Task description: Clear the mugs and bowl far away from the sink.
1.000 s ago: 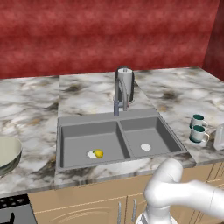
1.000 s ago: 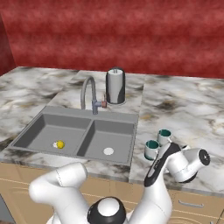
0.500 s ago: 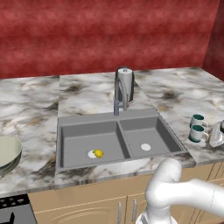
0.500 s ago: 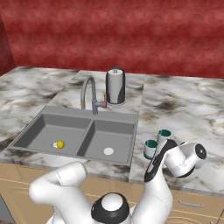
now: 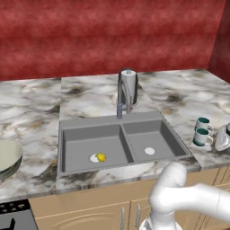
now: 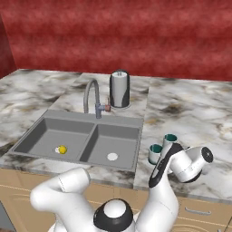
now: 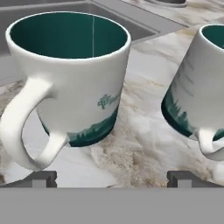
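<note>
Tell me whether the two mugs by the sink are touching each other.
Apart. The hand view shows bare marble counter running between the near mug and the other mug, with a clear gap from rim to base.

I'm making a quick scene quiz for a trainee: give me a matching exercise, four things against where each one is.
Things:
1. mugs
2. bowl
3. yellow object
4. gripper

Places:
A. in the left basin of the sink
B. open, right beside the mugs
C. on the counter just right of the sink
D. on the counter far left of the sink

Pairs: 1-C, 2-D, 3-A, 4-B
</note>
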